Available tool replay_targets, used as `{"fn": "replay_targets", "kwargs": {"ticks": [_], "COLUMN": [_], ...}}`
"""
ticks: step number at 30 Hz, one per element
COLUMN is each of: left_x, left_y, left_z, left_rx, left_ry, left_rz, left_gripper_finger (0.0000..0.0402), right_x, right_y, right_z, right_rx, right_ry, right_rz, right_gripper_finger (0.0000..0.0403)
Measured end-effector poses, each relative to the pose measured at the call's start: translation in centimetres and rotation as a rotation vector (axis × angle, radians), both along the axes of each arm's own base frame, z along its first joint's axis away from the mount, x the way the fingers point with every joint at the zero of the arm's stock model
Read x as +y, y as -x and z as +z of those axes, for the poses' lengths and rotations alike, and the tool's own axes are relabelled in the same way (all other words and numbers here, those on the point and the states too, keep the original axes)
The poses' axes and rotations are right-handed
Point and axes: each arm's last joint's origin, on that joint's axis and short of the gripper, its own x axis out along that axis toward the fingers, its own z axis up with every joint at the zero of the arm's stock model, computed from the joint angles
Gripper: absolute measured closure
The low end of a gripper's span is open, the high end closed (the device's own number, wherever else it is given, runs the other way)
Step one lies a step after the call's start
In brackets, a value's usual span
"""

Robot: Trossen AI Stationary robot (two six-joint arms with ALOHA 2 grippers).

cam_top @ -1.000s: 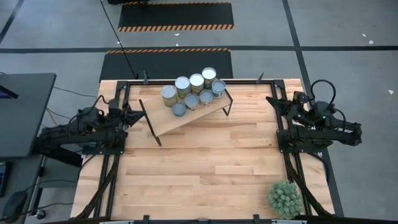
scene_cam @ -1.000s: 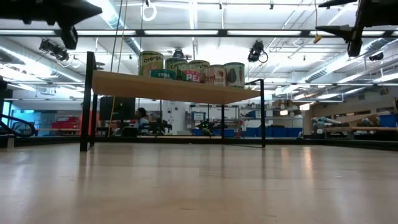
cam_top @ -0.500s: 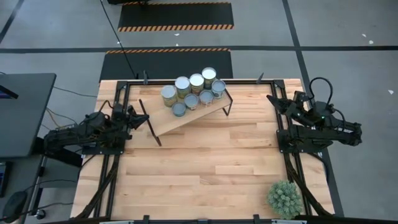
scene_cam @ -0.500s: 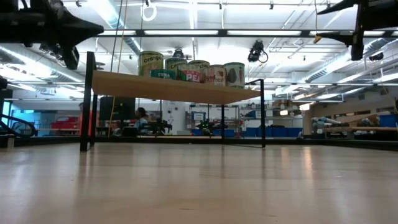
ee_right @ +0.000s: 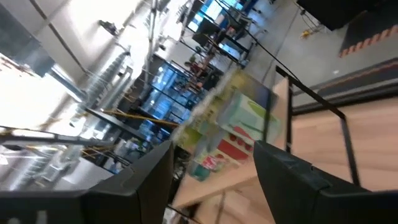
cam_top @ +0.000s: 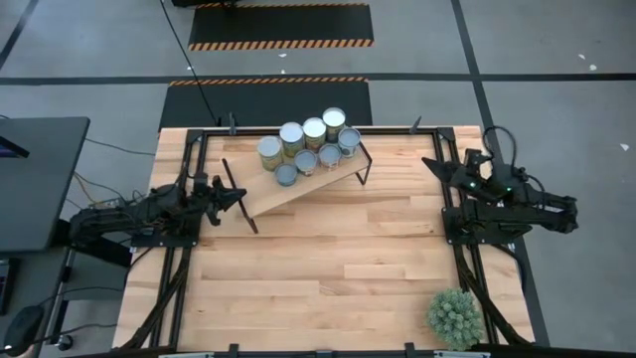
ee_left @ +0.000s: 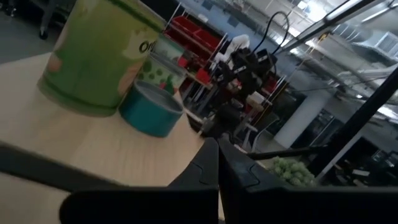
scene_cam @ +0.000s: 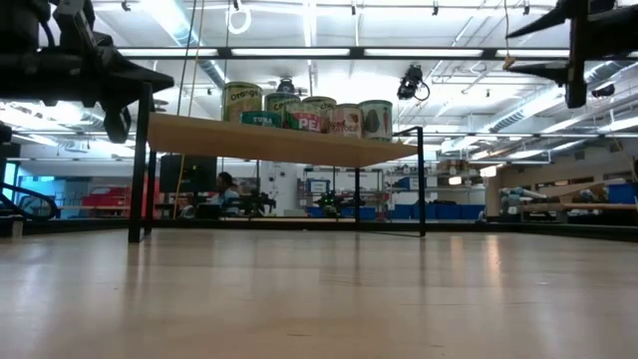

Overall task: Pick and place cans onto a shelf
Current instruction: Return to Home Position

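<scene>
Several cans [cam_top: 308, 144] stand on their bases in two rows on the far part of the tilted wooden shelf [cam_top: 288, 191]. The tall ones with bright tops are behind and the low ones with blue-grey tops in front. The shelf rests on thin black legs; the low view shows the cans [scene_cam: 309, 112] on the board [scene_cam: 269, 140]. My left gripper [cam_top: 240, 196] is shut and empty, level with the shelf's left end, just beside its near-left leg. Its wrist view [ee_left: 217, 155] looks onto a green can [ee_left: 93, 56] and a low blue can [ee_left: 149, 109]. My right gripper [cam_top: 429, 163] is open and empty, right of the shelf, above the table [ee_right: 211, 180].
A green spiky potted plant [cam_top: 455, 316] stands at the table's near right corner. Black frame rails [cam_top: 298, 129] run along the table's far and side edges. Bare tabletop [cam_top: 328, 268] lies between the shelf and the near edge.
My left gripper has come down beside the shelf's left end, with hardly any sideways move. Its fingers stay shut. The cans and the shelf have not moved.
</scene>
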Motion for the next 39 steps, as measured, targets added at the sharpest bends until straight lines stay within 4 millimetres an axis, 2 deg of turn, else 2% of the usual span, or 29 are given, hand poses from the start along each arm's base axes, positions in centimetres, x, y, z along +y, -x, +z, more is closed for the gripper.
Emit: {"fn": "replay_targets", "kwargs": {"ticks": [6,13,23,25,28,32,36,39], "left_x": [0.0,0.3,0.6,0.5,0.3,0.3,0.3,0.3], "left_y": [0.0,-0.2,-0.2,-0.2,-0.3,-0.3,-0.1,0.0], "left_z": [-0.4,-0.7,-0.8,-0.8,-0.8,-0.2,1.1,1.4], "left_rx": [0.048,0.068,0.097,0.125,0.191,0.188,0.08,0.047], "left_ry": [0.004,0.055,-0.023,-0.101,-0.362,-0.642,-0.736,-0.732], "left_rz": [-0.002,0.026,0.088,0.057,0.01,0.038,0.097,0.108], "left_gripper_finger": [0.0401,0.0401,0.0397,0.0392,0.0388,0.0386,0.0385,0.0384], "right_x": [-0.1,0.0,0.1,0.1,0.0,-0.5,-0.7,-0.7], "right_y": [-1.6,-3.7,-3.7,-3.8,-3.8,-3.7,-3.8,-3.9], "right_z": [-3.3,-8.1,-8.2,-8.2,-8.2,-8.3,-8.5,-8.6], "right_rx": [0.049,-0.055,0.027,0.041,0.078,0.115,0.203,0.337], "right_ry": [-0.044,-0.099,0.026,0.047,0.105,0.116,0.202,0.382], "right_rz": [0.004,0.114,0.148,0.15,0.123,-0.031,-0.077,-0.078], "right_gripper_finger": [0.0173,0.0175,0.0223,0.0234,0.0246,0.0252,0.0252,0.0252]}}
